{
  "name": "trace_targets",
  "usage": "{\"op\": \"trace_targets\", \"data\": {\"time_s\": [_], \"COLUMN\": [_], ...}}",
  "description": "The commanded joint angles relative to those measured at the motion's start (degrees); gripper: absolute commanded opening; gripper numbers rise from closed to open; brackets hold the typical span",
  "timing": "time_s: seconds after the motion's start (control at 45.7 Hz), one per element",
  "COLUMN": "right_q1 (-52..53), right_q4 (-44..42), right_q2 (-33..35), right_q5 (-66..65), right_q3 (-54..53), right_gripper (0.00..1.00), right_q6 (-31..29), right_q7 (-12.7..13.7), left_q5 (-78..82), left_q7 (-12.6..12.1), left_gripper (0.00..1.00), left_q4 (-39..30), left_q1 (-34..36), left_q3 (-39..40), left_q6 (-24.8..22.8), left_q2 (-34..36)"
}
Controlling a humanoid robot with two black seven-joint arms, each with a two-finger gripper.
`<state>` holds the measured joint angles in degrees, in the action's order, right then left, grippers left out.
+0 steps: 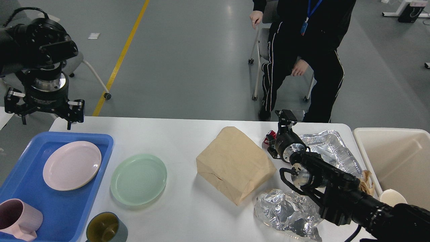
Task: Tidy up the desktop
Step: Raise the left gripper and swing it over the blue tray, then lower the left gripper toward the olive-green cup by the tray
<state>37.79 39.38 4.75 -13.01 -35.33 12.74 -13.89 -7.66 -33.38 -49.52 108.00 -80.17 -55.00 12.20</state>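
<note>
The white desktop (188, 141) carries a brown paper bag (235, 164), a green plate (138, 179), a dark green cup (105, 228), a foil tray (326, 148) and crumpled foil (289, 213). My left gripper (47, 117) hangs over the desktop's far left corner, above the blue tray (100, 141). It points down, open, and nothing is between its fingers. My right gripper (285, 117) sits at the far edge between the bag and the foil tray, beside a small red item (270, 137). It is dark and small, so its fingers cannot be told apart.
The blue tray holds a pink plate (72, 165) and a pink mug (18, 220). A beige bin (396, 164) stands at the right end, with a white cup (393, 197) by its near rim. A person (302, 50) sits behind the table, and a grey chair is at far left.
</note>
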Motion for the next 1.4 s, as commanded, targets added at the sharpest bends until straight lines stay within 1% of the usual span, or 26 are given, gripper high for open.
{"op": "trace_targets", "data": {"time_s": [0.0,0.175,0.307,0.35,0.504,0.635,0.744,0.854,1.007,1.095,1.182,1.292,1.379], "right_q1": [0.0,0.0,0.0,0.0,0.0,0.0,0.0,0.0,0.0,0.0,0.0,0.0,0.0], "right_q4": [0.0,0.0,0.0,0.0,0.0,0.0,0.0,0.0,0.0,0.0,0.0,0.0,0.0], "right_q2": [0.0,0.0,0.0,0.0,0.0,0.0,0.0,0.0,0.0,0.0,0.0,0.0,0.0], "right_q5": [0.0,0.0,0.0,0.0,0.09,0.0,0.0,0.0,0.0,0.0,0.0,0.0,0.0], "right_q3": [0.0,0.0,0.0,0.0,0.0,0.0,0.0,0.0,-0.09,0.0,-0.09,0.0,0.0], "right_gripper": [1.0,1.0,1.0,1.0,1.0,1.0,1.0,1.0,1.0,1.0,1.0,1.0,1.0], "right_q6": [0.0,0.0,0.0,0.0,0.0,0.0,0.0,0.0,0.0,0.0,0.0,0.0,0.0], "right_q7": [0.0,0.0,0.0,0.0,0.0,0.0,0.0,0.0,0.0,0.0,0.0,0.0,0.0], "left_q5": [0.02,0.02,0.1,0.1,0.1,0.1,0.45,1.68,1.86,1.86,1.95,3.61,4.32], "left_q7": [0.16,0.16,0.16,0.16,0.24,0.24,0.24,0.24,0.24,0.24,0.07,0.07,0.07], "left_gripper": [0.96,0.96,0.96,0.96,0.96,0.96,0.96,0.96,0.95,0.93,0.91,0.91,0.91], "left_q4": [-4.08,-11.99,-13.93,-14.46,-14.2,-13.67,-11.83,-11.47,-11.47,-11.12,-10.95,-10.68,-10.68], "left_q1": [2.03,3.35,1.95,0.29,-6.31,-10.79,-14.66,-15.63,-17.39,-18.35,-19.23,-20.2,-20.73], "left_q3": [0.54,2.56,3.35,3.35,3.53,5.2,6.16,6.87,10.03,10.03,10.03,9.33,9.07], "left_q6": [0.0,0.0,0.0,0.0,0.0,0.0,0.0,0.0,0.0,0.0,0.0,0.0,0.0], "left_q2": [-2.0,-3.05,-3.05,-3.05,-3.41,-3.41,-3.41,-3.67,-4.11,-4.46,-6.39,-8.68,-8.94]}}
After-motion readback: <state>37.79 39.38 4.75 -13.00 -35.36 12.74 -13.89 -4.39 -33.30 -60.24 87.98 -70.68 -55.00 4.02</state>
